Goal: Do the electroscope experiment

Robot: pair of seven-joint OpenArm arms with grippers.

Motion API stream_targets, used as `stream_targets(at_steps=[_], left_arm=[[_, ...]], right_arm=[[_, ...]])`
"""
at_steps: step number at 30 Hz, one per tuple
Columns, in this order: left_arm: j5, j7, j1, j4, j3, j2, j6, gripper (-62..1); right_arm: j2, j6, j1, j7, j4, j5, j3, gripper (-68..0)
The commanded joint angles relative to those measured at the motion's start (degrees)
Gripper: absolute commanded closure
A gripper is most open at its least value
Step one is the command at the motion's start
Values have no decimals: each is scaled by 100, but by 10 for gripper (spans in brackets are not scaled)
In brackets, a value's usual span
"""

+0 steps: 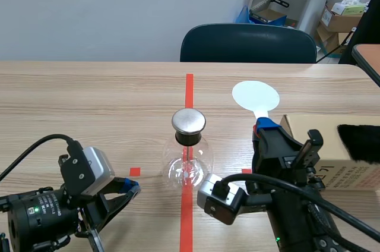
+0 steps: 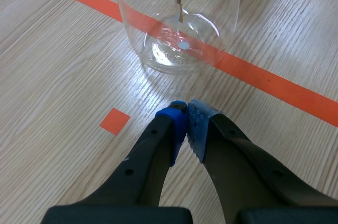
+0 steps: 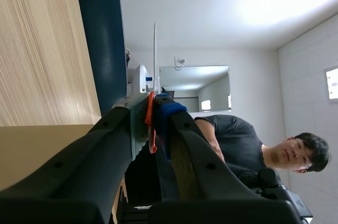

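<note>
My right gripper [image 1: 265,127] pinches the white round paddle [image 1: 255,95] flat, centre-right, presumably ready for the clear glass electroscope flask [image 1: 189,166]; the left gripper [image 1: 132,187], lower left, rests pressed together, empty.

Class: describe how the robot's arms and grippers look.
Both arms are black. The left arm has a round barrel body with a small green light, a silver-grey camera box and a thin black cable looping off it. The left gripper has two thick tapering fingers tipped with dotted blue pads. The right arm carries a similar silver box, thick black cables and a blue-padded right gripper.
</note>
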Motion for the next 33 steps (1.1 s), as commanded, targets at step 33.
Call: stream_targets(at_steps=[33], left_arm=[[177, -57, -4, 57, -37, 15, 302, -17]], right_arm=[[42, 46, 4, -22, 107, -4, 37, -8]])
